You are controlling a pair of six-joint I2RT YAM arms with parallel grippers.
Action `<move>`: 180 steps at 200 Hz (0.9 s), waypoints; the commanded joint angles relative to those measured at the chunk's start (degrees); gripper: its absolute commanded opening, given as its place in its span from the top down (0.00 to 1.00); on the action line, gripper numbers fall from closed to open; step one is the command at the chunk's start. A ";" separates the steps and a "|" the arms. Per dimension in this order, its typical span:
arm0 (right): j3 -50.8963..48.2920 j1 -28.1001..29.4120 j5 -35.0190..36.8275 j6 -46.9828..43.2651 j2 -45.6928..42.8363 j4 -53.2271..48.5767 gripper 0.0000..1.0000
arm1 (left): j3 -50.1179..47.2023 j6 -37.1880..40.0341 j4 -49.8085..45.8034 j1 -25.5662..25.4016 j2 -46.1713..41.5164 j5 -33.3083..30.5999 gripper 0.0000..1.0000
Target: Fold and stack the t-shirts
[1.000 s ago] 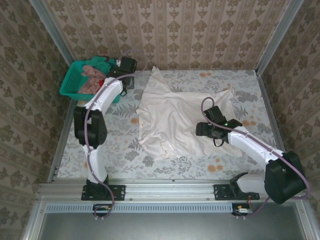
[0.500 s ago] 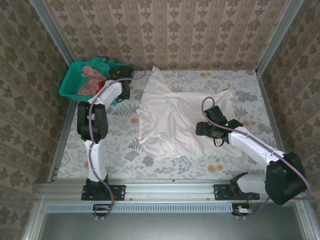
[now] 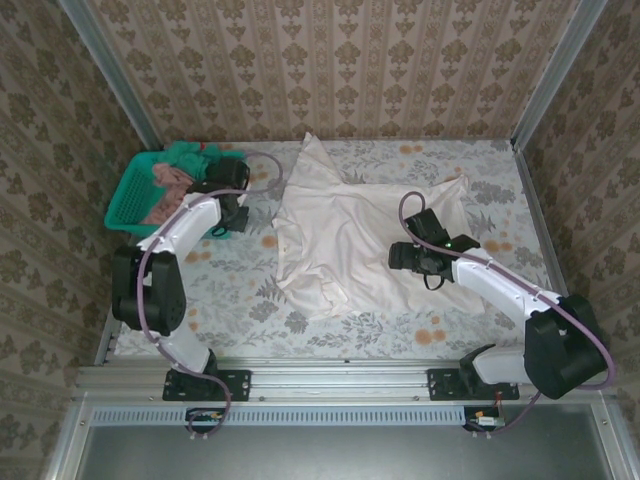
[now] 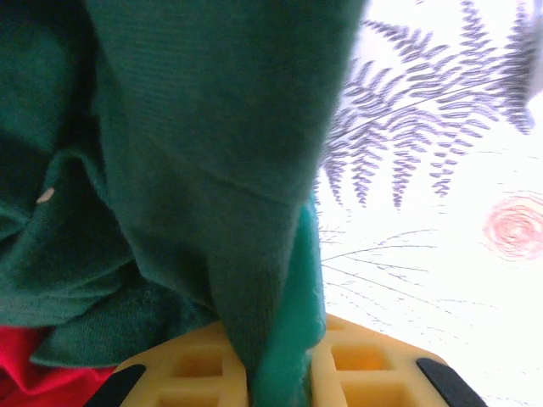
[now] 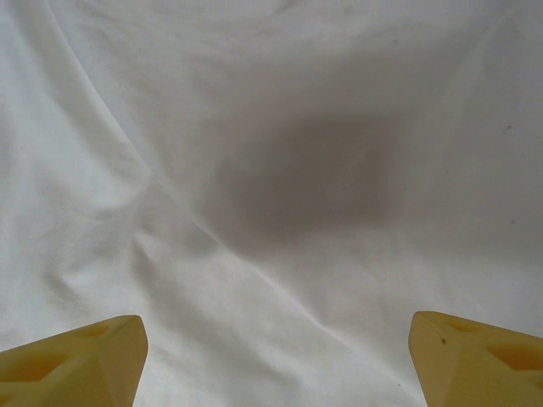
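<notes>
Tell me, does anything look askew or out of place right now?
The white t-shirt lies rumpled and skewed mid-table, its near-left edge bunched rather than spread flat. The left gripper pinches the rim of the green basket. Nothing else stands out.

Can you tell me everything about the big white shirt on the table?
The big white shirt is plain, soft-looking cloth. It lies spread out but rumpled on the flowered table and is not folded yet. One corner points toward the back wall and another reaches out to the right. Gentle wrinkles run across it. The right gripper is over its right half with jaws wide open, casting a grey shadow on the cloth. I cannot tell whether it touches.
</notes>
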 commanded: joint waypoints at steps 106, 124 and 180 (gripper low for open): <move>1.12 0.21 -0.38 -0.31 -0.20 0.32 0.17 | -14.76 23.32 19.45 4.49 -7.47 7.32 0.44; 2.25 0.21 0.02 -0.68 0.34 -0.59 0.17 | -14.97 20.19 18.65 6.13 -10.42 3.93 0.17; 2.33 0.20 -0.19 -1.50 0.21 -0.08 0.17 | 0.45 -9.93 6.28 -3.73 -16.87 6.60 0.00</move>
